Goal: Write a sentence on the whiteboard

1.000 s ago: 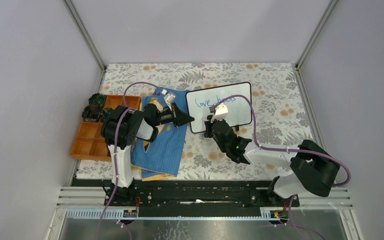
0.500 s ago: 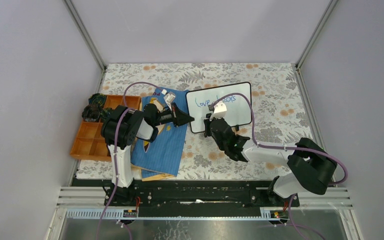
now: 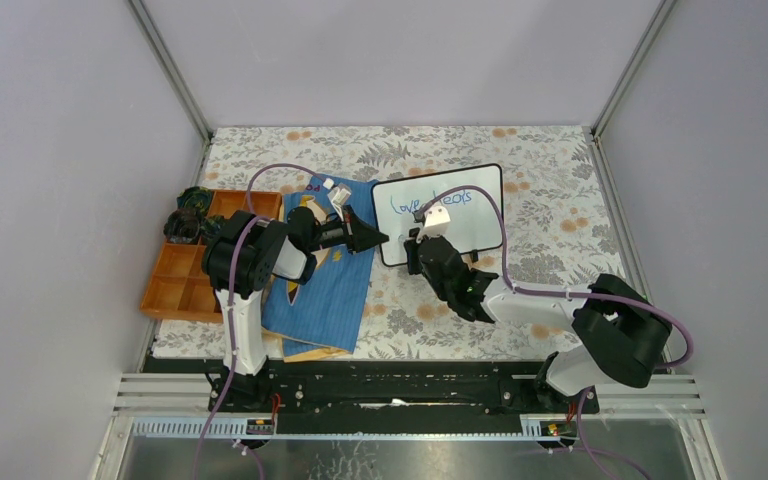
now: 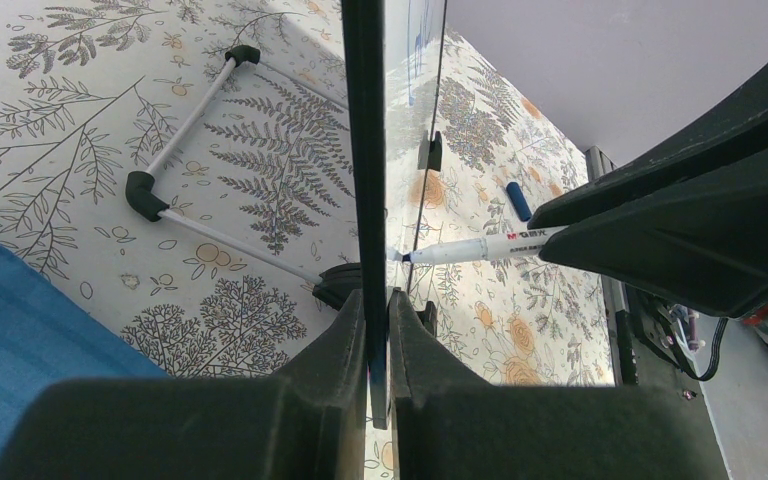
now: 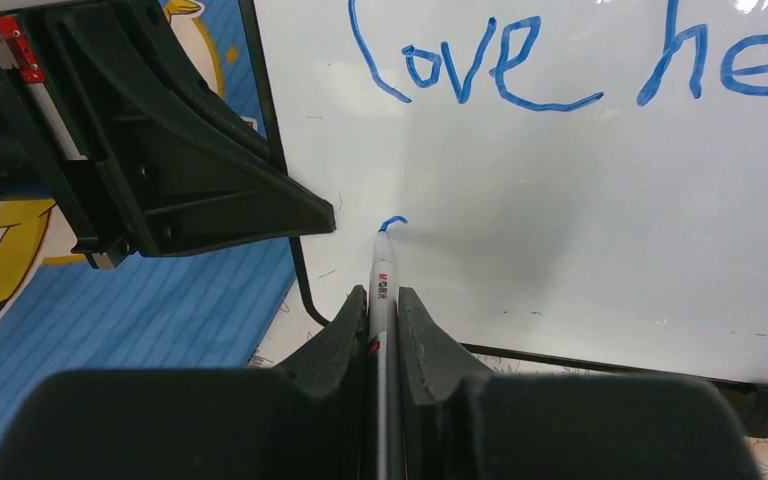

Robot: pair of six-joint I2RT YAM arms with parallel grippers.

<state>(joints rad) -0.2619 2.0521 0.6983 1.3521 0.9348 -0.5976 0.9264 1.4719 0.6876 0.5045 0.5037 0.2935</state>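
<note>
Line one of the sentence (image 5: 460, 78), "love heals", is down on the whiteboard (image 3: 485, 228), mid-worktop (image 3: 560, 170). Right fingers (image 5: 345, 345) clamp the marker (image 5: 381, 285), tip touching, line two barely begun. Left fingers (image 4: 335, 350) pinch the frame. We judge "all." outstanding.

The black-framed whiteboard (image 3: 482, 232) stands propped up, its blue cursive sentence (image 5: 475, 65) reading "love heals" so far.

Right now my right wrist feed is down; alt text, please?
The right gripper holds a marker with its tip at a short blue stroke on the whiteboard, below the word "love". The left gripper clamps the board's edge at left, over a blue cloth.
</note>
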